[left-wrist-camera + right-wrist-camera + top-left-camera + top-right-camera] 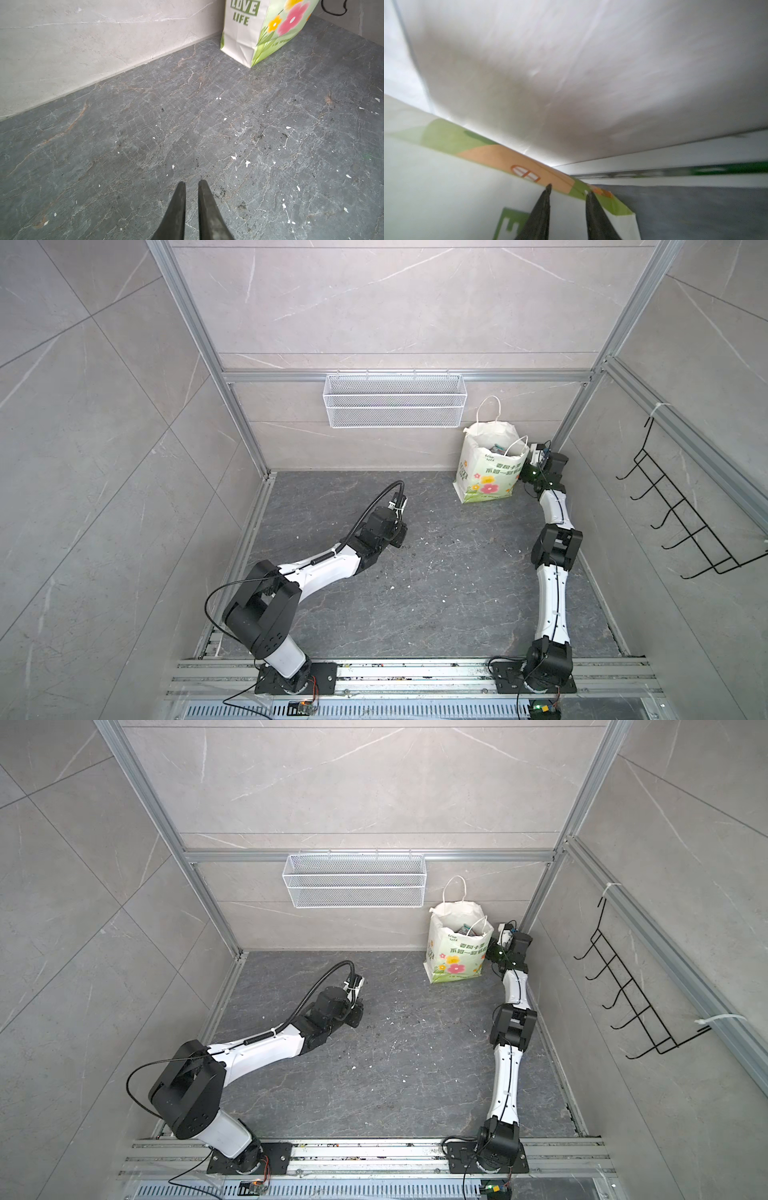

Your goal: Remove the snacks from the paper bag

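We see the paper bag (490, 472) upright at the bench's (415, 572) far right corner, snacks (498, 449) inside. Our right pincer (569, 190), part-open and apparently empty, sits against its side; the left pincer (191, 184), nearly closed, empty, is well apart.

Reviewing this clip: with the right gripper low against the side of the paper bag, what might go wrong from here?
1. The right gripper, jaws slightly apart and empty, sits by the paper bag side; a push may tip the upright bag.
2. The snacks lie deep inside, and a cord handle droops over the opening and may snag.
3. The left gripper is far away, so nothing steadies the bag.
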`<action>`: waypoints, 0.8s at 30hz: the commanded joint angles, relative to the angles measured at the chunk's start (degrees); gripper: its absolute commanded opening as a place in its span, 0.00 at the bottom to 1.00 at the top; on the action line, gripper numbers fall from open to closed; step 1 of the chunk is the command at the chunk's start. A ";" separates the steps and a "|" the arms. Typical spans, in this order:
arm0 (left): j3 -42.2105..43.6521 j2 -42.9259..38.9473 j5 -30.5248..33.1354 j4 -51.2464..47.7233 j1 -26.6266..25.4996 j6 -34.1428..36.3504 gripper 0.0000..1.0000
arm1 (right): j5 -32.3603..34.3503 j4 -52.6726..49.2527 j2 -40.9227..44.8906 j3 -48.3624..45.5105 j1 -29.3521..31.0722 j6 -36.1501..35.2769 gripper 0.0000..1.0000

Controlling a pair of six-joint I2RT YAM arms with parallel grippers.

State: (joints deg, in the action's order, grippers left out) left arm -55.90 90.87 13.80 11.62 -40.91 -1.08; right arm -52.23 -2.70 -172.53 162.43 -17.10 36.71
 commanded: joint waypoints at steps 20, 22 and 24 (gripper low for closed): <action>15.93 -18.49 6.08 8.56 3.29 1.83 0.27 | -16.03 -18.89 10.11 -7.79 13.16 -18.83 0.26; 16.75 -19.11 6.56 8.72 3.28 1.49 0.27 | -14.85 -20.51 13.38 -12.83 14.14 -22.19 0.25; 17.69 -19.87 7.04 9.10 3.29 1.08 0.27 | -13.65 -20.93 16.90 -19.56 14.76 -23.55 0.25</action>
State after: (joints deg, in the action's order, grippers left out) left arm -38.92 73.36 19.51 18.13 -37.63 0.67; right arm -65.69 -17.12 -161.97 148.46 -3.86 20.84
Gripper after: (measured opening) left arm 0.272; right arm 0.248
